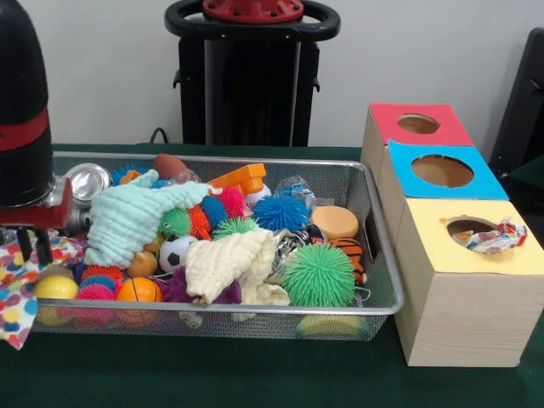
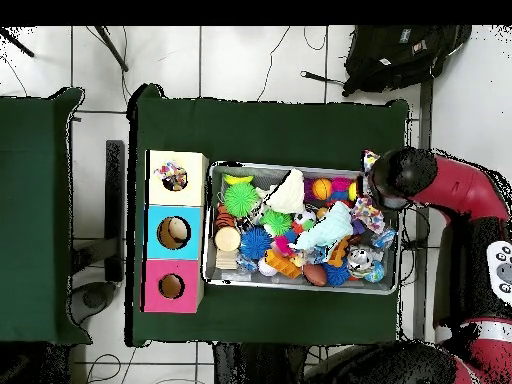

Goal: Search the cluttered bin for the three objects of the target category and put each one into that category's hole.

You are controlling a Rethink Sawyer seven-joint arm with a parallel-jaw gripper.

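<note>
One patterned cloth (image 1: 497, 236) already sits crumpled in the hole of the yellow-topped box (image 1: 476, 280), partly hanging out over the rim. Front view: the arm comes down at the picture's left edge, over that end of the wire bin (image 1: 374, 246). The pincer (image 1: 32, 245) shows two dark fingers pointing down, just above a second patterned cloth (image 1: 19, 293) that is draped over the bin's end wall. Whether the fingers have closed on that cloth I cannot tell; they look slightly parted, nothing visibly lifted. Two plain cloths lie in the clutter: a mint one (image 1: 136, 217) and a cream one (image 1: 229, 263), among spiky balls, sports balls and metal items. The red-topped box (image 1: 416, 127) and blue-topped box (image 1: 442, 174) stand behind the yellow one on the green desk (image 1: 255, 378).

Overhead view: the arm's head (image 2: 400, 178) covers the bin's corner, and the patterned cloth (image 2: 368, 212) shows at its edge. The yellow box hole (image 2: 173, 177) holds the colourful cloth; the blue hole (image 2: 174, 232) seems to hold a pale object.

Judgement: target category is probably cloths; step in hand is the grasp of the second. Next move calls for a firm pinch, a lift clear of the wire wall, then a carry across the bin to the yellow hole.

Writing: none legible.
</note>
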